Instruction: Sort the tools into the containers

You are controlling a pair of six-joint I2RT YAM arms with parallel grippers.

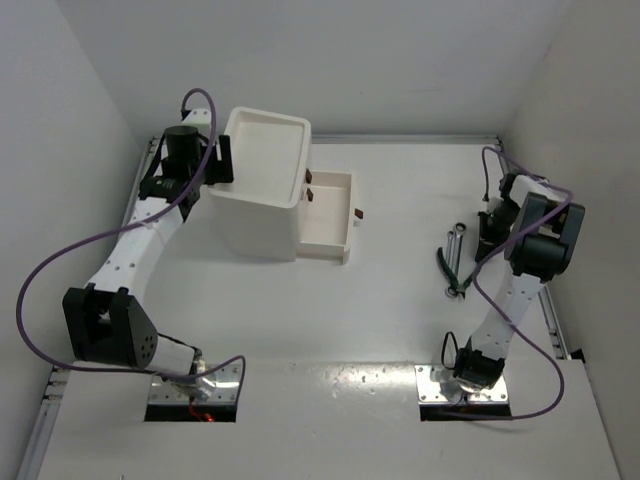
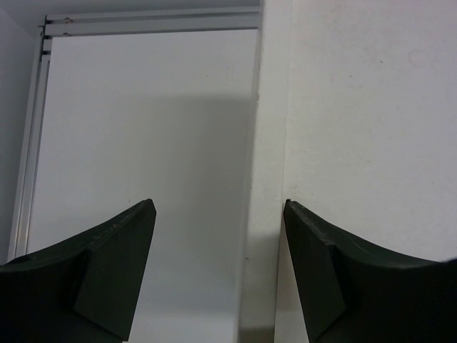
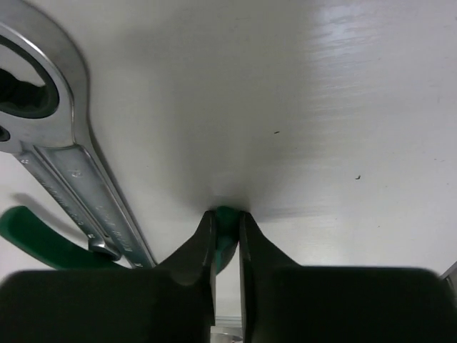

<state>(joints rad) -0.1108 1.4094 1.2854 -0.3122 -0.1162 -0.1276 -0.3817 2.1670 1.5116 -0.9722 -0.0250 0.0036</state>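
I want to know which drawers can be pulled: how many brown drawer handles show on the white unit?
3. A first handle and a second handle sit close together on the drawer unit front. The third handle is on the pulled-out drawer. None seems hidden.

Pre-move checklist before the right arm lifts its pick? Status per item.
1. Grip: ok, right end effector nearly shut on a green handle.
2. Tool identity: ok, a pair of green-handled pliers.
3. Neighbours out of the grasp: ok, wrench lies outside the fingers; contact cannot tell.
4. Destination: ok, open drawer is pulled out, no tool seen inside.
5. Unit braced: not ok, left end effector is open, fingers either side of the drawer unit wall edge.
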